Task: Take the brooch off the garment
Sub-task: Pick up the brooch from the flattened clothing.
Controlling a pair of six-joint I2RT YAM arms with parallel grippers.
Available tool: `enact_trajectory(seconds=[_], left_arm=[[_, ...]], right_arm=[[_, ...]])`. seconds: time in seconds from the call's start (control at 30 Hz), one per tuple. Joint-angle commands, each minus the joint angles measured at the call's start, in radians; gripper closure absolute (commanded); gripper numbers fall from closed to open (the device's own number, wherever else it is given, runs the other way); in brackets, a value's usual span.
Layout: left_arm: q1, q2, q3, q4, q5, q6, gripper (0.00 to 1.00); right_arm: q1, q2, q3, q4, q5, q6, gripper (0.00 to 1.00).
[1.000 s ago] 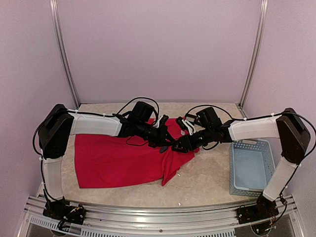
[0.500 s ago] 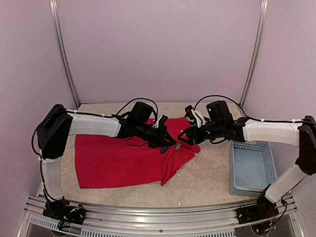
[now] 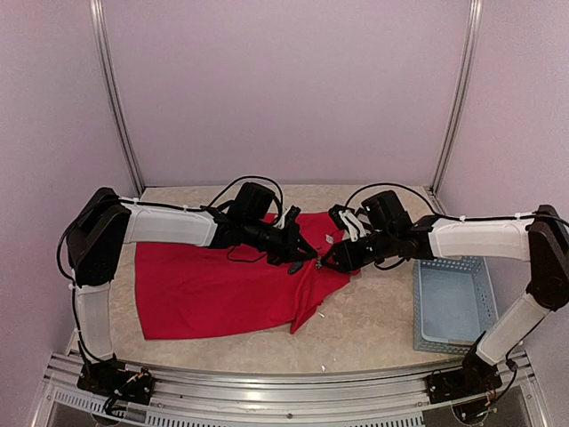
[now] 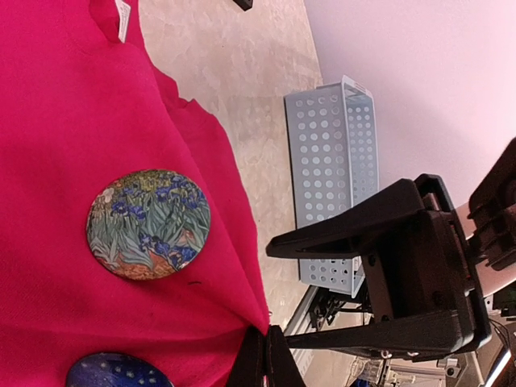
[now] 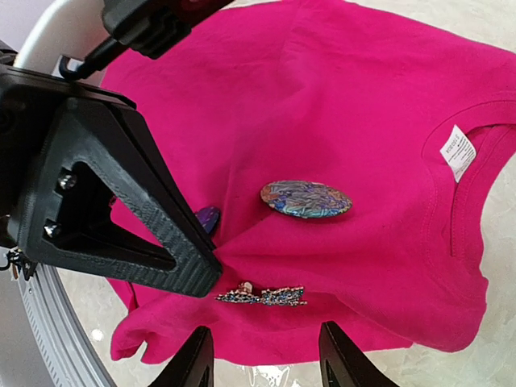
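Observation:
The red garment (image 3: 213,289) lies spread on the table. My left gripper (image 4: 266,359) is shut on a raised fold of the garment (image 4: 97,121) near its right edge. A narrow sparkly silver brooch (image 5: 262,297) is pinned just beside that pinch. My right gripper (image 5: 268,363) is open, its fingertips (image 5: 197,359) straddling the fabric edge just short of the brooch, not touching it. A round flower-painted badge (image 5: 306,199) and a dark blue badge (image 5: 208,218) are also pinned on the garment (image 5: 363,97). In the top view both grippers meet at the garment's right side, left gripper (image 3: 309,258), right gripper (image 3: 331,261).
A pale blue perforated basket (image 3: 453,302) stands at the table's right, also seen in the left wrist view as the basket (image 4: 334,177). The left gripper's black body (image 5: 121,210) crowds the left of the brooch. A white neck label (image 5: 458,151) marks the collar.
My right gripper drew up and back from the garment, then came down again to the brooch with its jaws a little narrower. The left gripper kept its pinch in place.

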Motion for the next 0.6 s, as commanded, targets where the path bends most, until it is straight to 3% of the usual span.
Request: enact_trajectory(seconds=[0.0, 0.57], left_arm=[[0.004, -0.047, -0.009, 0.047, 0.023, -0.014, 1.00], [0.010, -0.039, -0.009, 0.063, 0.062, -0.047, 1.00]], right_arm=[[0.012, 0.053, 0.022, -0.016, 0.009, 0.020, 0.55], [0.034, 0.104, 0.044, 0.077, -0.048, 0.044, 0.48]])
